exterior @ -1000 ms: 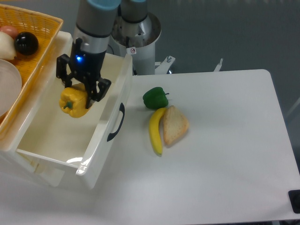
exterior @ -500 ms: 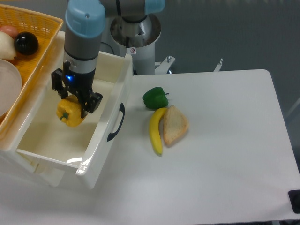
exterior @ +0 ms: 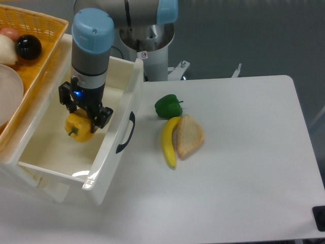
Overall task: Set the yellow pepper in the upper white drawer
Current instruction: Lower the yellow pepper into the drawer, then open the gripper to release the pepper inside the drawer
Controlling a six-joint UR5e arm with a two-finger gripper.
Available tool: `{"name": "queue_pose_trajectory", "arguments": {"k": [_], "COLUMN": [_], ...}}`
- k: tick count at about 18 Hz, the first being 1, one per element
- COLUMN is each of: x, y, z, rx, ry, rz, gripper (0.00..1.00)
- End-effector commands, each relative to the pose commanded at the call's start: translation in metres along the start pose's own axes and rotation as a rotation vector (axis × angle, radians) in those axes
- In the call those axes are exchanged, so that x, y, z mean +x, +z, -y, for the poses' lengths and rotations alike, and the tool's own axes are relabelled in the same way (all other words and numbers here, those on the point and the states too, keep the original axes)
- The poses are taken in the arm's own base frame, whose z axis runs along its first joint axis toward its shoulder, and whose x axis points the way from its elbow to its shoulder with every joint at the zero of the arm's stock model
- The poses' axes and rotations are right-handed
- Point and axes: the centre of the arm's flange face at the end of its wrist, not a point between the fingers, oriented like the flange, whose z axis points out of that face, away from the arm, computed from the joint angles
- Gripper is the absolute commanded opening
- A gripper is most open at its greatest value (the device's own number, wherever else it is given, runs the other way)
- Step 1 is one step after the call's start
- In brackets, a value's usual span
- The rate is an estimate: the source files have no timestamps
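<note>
The yellow pepper (exterior: 78,128) is inside the upper white drawer (exterior: 109,147), low over its floor, stem pointing left. My gripper (exterior: 83,116) reaches down at a slant into the drawer and is shut on the pepper from above, its black fingers on either side of it. The drawer is pulled out, with its curved black handle (exterior: 126,133) on the front panel facing the table. Whether the pepper touches the drawer floor cannot be told.
An orange wicker basket (exterior: 30,56) with a black ball, an onion and a white plate sits on top at the left. On the table lie a green pepper (exterior: 168,106), a banana (exterior: 168,142) and a piece of bread (exterior: 189,135). The robot base (exterior: 150,43) stands behind.
My gripper has gone lower into the drawer with the yellow pepper, after shifting slightly left. The table items have not moved.
</note>
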Motion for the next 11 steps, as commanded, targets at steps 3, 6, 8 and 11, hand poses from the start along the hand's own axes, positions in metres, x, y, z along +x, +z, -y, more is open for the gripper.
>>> {"name": "queue_pose_trajectory", "arguments": {"k": [3, 6, 8, 11], "x": [0.000, 0.004, 0.002, 0.003], "y": [0.004, 0.006, 0.010, 0.016], "z": [0.001, 0.002, 0.003, 0.005], "rx": [-0.006, -0.008, -0.018, -0.032], "ry": [0.001, -0.001, -0.007, -0.002], "rz": [-0.003, -0.004, -0.001, 0.002], "gripper": [0.39, 0.49, 0.55, 0.61]}}
